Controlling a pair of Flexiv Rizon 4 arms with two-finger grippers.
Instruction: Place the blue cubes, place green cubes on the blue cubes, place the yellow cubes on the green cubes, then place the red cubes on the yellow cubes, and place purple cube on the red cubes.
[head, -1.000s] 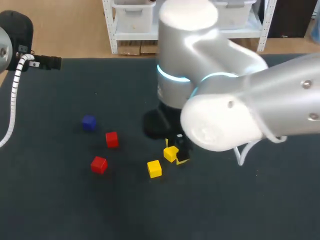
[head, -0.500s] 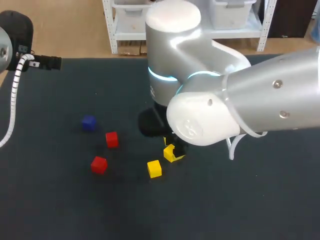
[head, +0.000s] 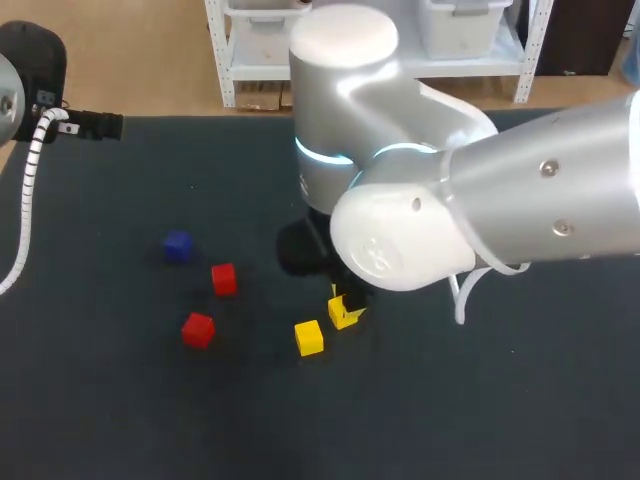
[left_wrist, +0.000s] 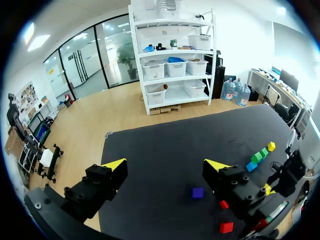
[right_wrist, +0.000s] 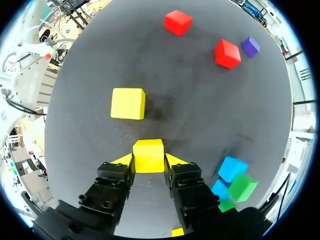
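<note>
Gripping a small yellow cube (right_wrist: 148, 152) from two sides, the right claw (right_wrist: 149, 161) is clenched on it, its yellow fingertips (right_wrist: 123, 160) pressed to opposite faces and standing only as far apart as the cube is wide. Ahead of the held cube, near it, a second yellow cube (right_wrist: 128, 103) lies on the dark counter (right_wrist: 200, 110). Farther ahead of it are two red cubes (right_wrist: 227, 53) and a purple cube (right_wrist: 250, 46). To one side of the held cube, past a claw finger, two light blue cubes (right_wrist: 232, 168) and green cubes (right_wrist: 243, 187) cluster together. The left claw (left_wrist: 165, 165) hangs released, fingers wide apart and holding nothing, well apart from the held cube.
</note>
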